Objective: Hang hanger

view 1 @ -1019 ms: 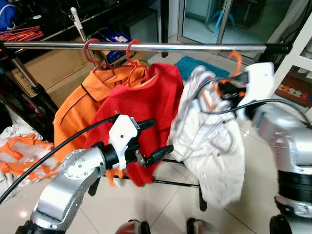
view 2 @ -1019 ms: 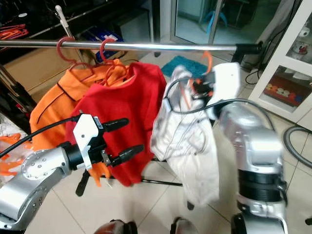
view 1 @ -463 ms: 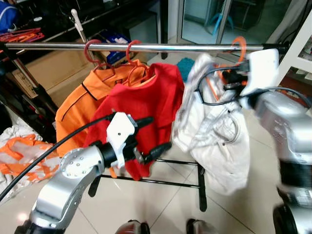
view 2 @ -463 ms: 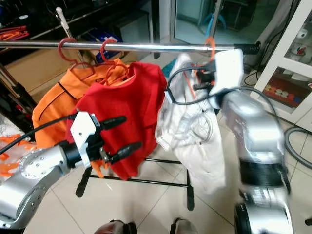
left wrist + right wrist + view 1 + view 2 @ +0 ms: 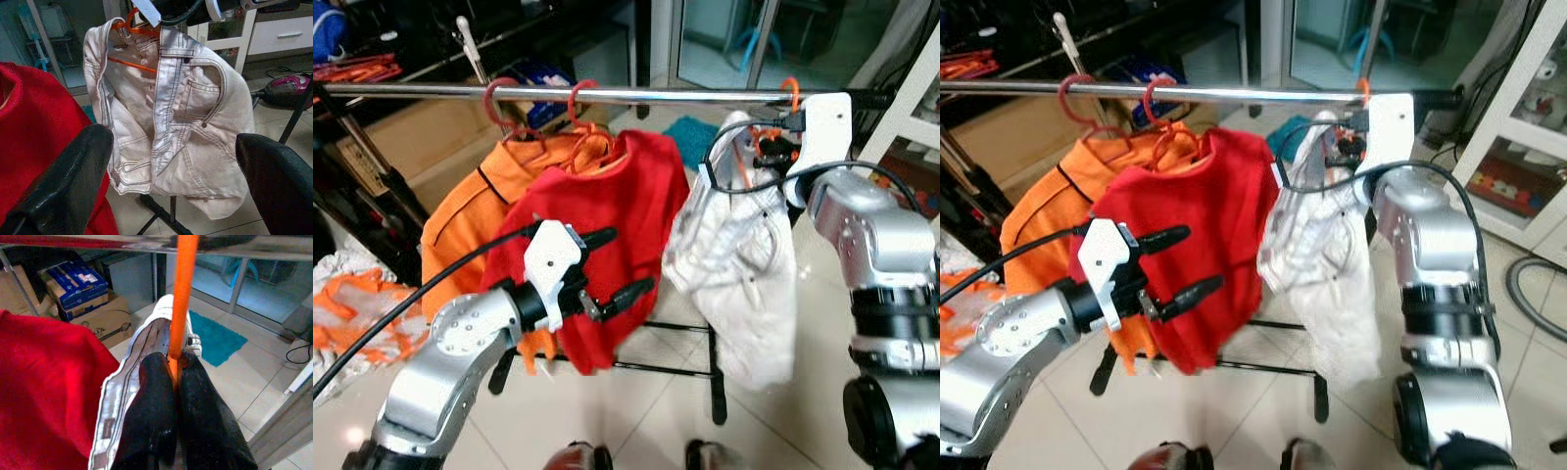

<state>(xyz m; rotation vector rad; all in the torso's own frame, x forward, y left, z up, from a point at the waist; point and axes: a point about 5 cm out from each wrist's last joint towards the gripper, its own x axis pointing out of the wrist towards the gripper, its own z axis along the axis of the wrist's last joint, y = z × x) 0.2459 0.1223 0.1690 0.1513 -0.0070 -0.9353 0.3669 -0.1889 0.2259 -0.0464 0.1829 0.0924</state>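
An orange hanger [image 5: 183,293] carries a white denim garment [image 5: 734,264]. My right gripper [image 5: 173,364] is shut on the hanger's stem, just below the silver rail [image 5: 636,95]. The hanger's hook [image 5: 790,88] reaches rail height near the rail's right end; I cannot tell whether it rests on the rail. My left gripper [image 5: 628,260] is open, held in front of a red top [image 5: 607,215], apart from the white garment [image 5: 171,107] and holding nothing.
The red top and an orange jacket [image 5: 470,225] hang from red hangers [image 5: 499,103] on the left half of the rail. The rack's black base bars [image 5: 675,370] cross the tiled floor. A white cabinet [image 5: 1528,147] stands right; boxes [image 5: 78,289] and clothes [image 5: 352,304] lie left.
My right gripper has moved the orange hanger and white garment a little, staying near rail height. The garment swung with it. My left arm has hardly moved.
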